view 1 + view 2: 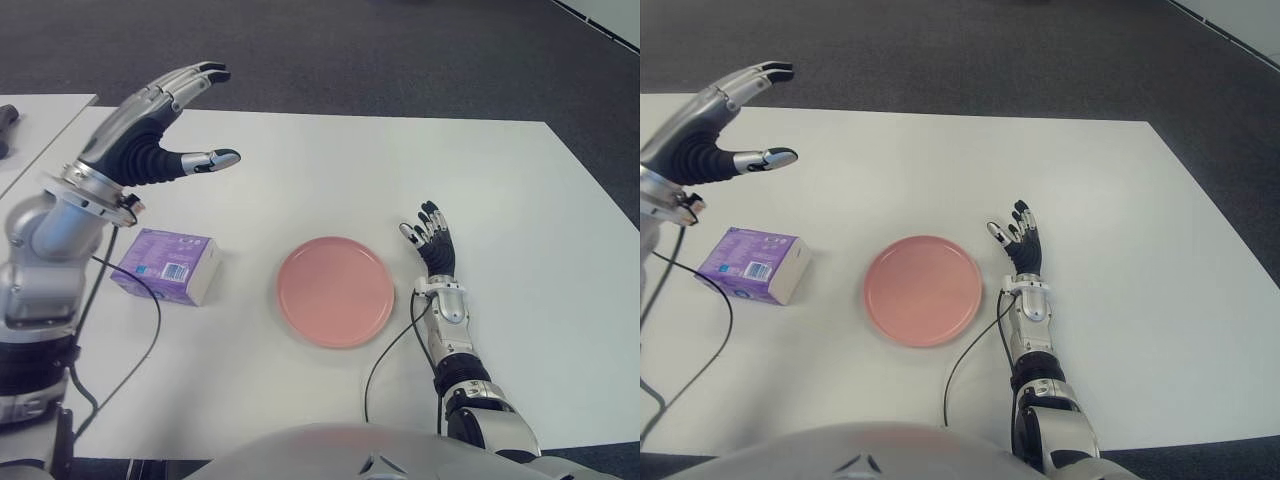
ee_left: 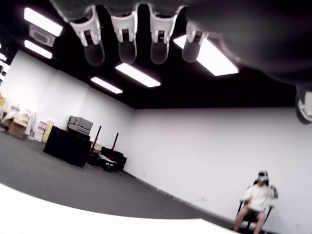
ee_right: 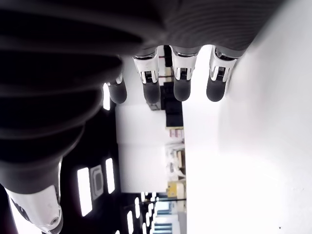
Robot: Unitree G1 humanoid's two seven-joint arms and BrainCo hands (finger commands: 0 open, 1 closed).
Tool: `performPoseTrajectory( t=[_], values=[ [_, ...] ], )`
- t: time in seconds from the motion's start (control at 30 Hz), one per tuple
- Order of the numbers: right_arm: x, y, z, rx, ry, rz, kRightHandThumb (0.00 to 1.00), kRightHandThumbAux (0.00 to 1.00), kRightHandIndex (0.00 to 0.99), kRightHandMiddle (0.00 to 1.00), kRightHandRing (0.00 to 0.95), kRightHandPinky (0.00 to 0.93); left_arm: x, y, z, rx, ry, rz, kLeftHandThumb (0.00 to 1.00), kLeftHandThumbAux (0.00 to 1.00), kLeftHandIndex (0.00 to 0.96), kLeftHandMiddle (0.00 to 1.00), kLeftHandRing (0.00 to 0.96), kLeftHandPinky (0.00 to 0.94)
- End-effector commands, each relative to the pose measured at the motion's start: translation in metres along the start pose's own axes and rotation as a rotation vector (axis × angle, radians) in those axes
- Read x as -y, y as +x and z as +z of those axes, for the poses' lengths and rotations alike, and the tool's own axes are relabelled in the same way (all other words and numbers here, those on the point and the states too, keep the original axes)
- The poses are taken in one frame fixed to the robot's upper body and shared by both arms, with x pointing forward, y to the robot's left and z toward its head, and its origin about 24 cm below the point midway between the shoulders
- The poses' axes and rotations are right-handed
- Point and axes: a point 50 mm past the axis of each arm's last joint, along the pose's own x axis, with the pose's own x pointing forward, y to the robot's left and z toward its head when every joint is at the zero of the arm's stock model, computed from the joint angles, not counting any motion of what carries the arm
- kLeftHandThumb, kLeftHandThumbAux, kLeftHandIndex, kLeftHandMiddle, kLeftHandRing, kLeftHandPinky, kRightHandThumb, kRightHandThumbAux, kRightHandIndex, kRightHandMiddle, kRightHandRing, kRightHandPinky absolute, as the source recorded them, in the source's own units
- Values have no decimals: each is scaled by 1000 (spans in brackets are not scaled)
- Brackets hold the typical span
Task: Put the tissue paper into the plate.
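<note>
hovering my left hand (image 1: 165,125) above the desk (image 1: 330,170) toward its left edge, i see the fingers (image 1: 190,80) stretched out and the thumb spread apart, gripping nothing; its wrist view shows the fingertips against the room's ceiling lights and a person seated by the far wall. the tissue paper (image 1: 166,265), a purple pack, lies on the desk near that left edge, below the raised hand and apart from it. the pink plate (image 1: 335,291) sits around the desk's middle, well apart from the pack, with nothing in it. my right hand (image 1: 431,240) shows just right of the plate, fingers extended and empty.
</note>
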Motion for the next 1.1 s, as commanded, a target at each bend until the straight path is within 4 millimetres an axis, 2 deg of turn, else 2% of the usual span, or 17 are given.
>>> performPoseTrajectory(
  t=[0.03,0.4,0.53,0.6,0.73,0.87,1.1],
  values=[
    [0,-27,-40,-214,14,-15,150,666,0,0,0,2,-22,-1,-1,20,116,-55,157,245,0,0,0,0],
    [-6,-26,-40,-210,-3,-22,177,654,0,0,0,0,-42,-24,-5,-8,375,-243,99,253,0,0,0,0],
    [-7,-25,-28,-168,-4,-27,178,646,0,0,0,0,-45,-34,-8,-60,434,-322,79,259,0,0,0,0],
    [-6,-26,-30,-177,0,-29,177,642,1,0,0,0,-45,-38,-10,-90,459,-366,75,259,0,0,0,0],
    [-5,-25,-31,-187,12,-30,177,637,5,0,0,0,-37,-46,-24,-156,490,-473,73,252,0,0,0,0],
    [-5,-24,-32,-194,27,-29,178,635,11,0,0,7,-20,-61,-47,-202,541,-581,98,236,0,0,0,0],
    [-3,-24,-32,-199,39,-15,165,644,15,0,0,16,-9,-74,-55,-184,659,-677,149,195,0,0,0,0]
  ],
)
